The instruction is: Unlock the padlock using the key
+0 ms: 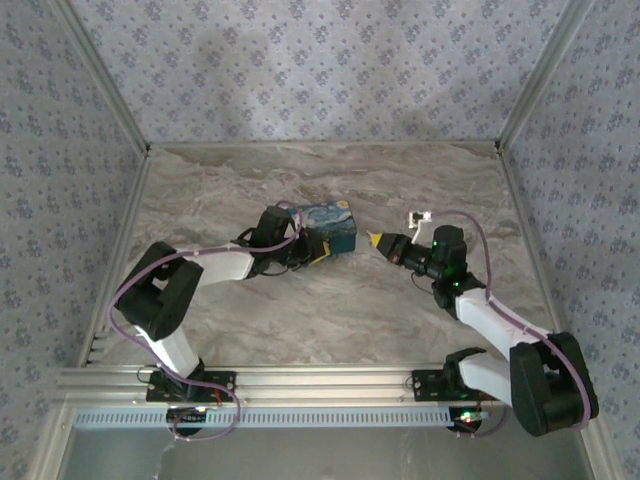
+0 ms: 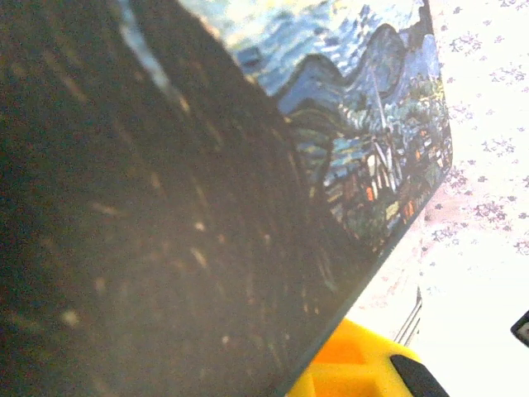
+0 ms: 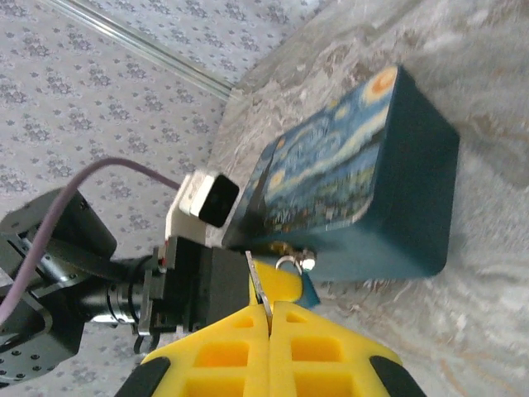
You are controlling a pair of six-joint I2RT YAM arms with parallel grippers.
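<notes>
A blue box (image 1: 335, 225) printed with a starry-night painting lies mid-table. A small brass padlock (image 3: 291, 256) with a silver shackle hangs at the box's (image 3: 364, 182) near lower edge. My left gripper (image 1: 318, 256) is shut at that spot. One yellow finger (image 3: 281, 281) presses against the padlock and the other is hidden. In the left wrist view the box (image 2: 207, 207) sits very close, with a yellow finger (image 2: 355, 368) below it. My right gripper (image 3: 270, 310) is shut on the key (image 3: 258, 277). The thin blade points up toward the padlock, a short way from it. From above, the right gripper (image 1: 376, 240) sits just right of the box.
A small white camera housing is mounted on the right arm. Patterned walls close in the table on three sides. An aluminium rail (image 1: 320, 380) runs along the near edge.
</notes>
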